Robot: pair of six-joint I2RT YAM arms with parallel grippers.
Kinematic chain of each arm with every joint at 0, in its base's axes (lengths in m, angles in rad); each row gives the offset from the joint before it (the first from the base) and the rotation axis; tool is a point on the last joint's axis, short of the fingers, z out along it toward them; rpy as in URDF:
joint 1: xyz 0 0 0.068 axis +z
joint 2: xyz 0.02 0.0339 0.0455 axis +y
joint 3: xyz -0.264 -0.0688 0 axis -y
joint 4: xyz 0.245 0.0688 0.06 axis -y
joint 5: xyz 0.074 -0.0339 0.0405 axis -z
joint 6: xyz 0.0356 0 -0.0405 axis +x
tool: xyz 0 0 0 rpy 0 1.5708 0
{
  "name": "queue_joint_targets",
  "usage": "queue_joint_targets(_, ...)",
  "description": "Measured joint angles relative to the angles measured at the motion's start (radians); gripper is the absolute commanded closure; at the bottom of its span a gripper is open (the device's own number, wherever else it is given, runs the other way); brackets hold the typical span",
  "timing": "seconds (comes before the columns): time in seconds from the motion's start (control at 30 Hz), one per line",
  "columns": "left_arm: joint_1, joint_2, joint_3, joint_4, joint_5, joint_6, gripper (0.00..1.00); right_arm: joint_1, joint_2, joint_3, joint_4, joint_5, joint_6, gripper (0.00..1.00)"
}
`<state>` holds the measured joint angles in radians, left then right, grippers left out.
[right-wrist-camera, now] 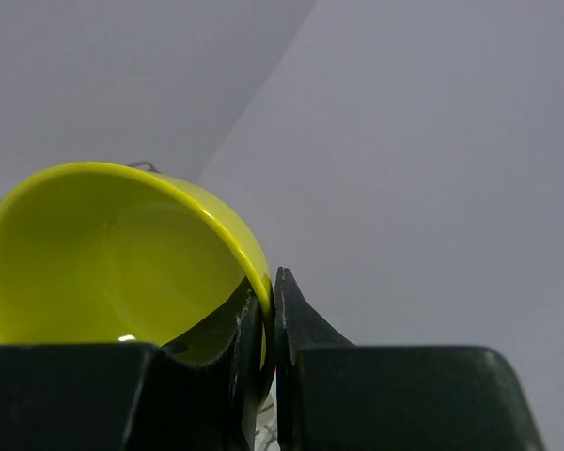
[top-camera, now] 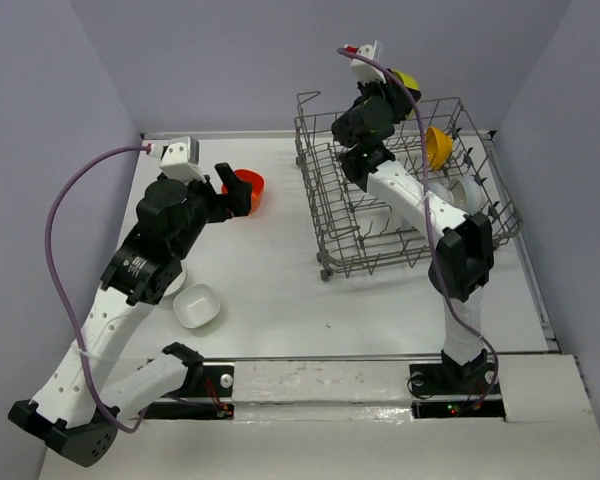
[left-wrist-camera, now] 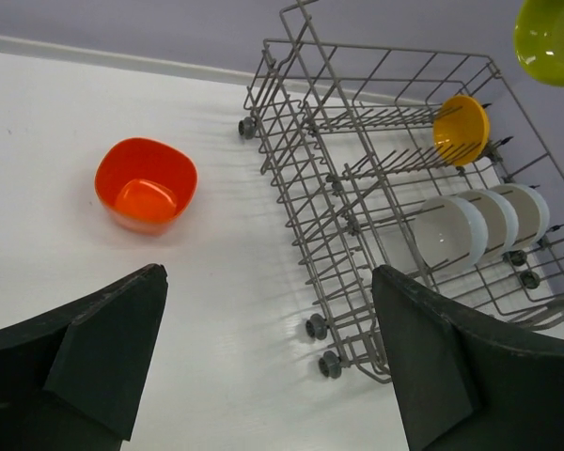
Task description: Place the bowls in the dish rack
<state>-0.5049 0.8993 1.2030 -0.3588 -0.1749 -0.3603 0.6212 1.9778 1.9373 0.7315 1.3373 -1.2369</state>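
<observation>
My left gripper (left-wrist-camera: pixel 268 274) stands wide open with nothing between its fingers, hovering over the table (top-camera: pixel 280 270) just short of a red-orange bowl (left-wrist-camera: pixel 146 183) that sits upright there. A white bowl (top-camera: pixel 197 305) lies by the left arm. My right gripper (right-wrist-camera: pixel 270 310) is shut on the rim of a lime green bowl (right-wrist-camera: pixel 113 254) and holds it high above the far side of the dish rack (top-camera: pixel 325 215). In the rack an orange-yellow bowl (left-wrist-camera: pixel 461 129) stands on edge, with three white bowls (left-wrist-camera: pixel 451 233) in a row beside it.
The grey wire rack (left-wrist-camera: pixel 291 178) rests on small wheels at the right of the table, and its near rows of prongs hold nothing. Purple walls close in the back and both sides. A cable loops off the left arm (top-camera: pixel 55 230).
</observation>
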Motion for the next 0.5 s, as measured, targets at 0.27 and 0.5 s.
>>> queue_joint_targets(0.27,0.111,-0.007,-0.163,0.069,0.116,0.005,0.01,-0.115,0.227,0.083,0.11,0.018,-0.158,0.99)
queue_joint_targets(0.5,0.131,-0.039,-0.254,0.131,0.167,0.003,0.01,-0.219,0.327,0.132,0.026,0.017,-0.085,0.99)
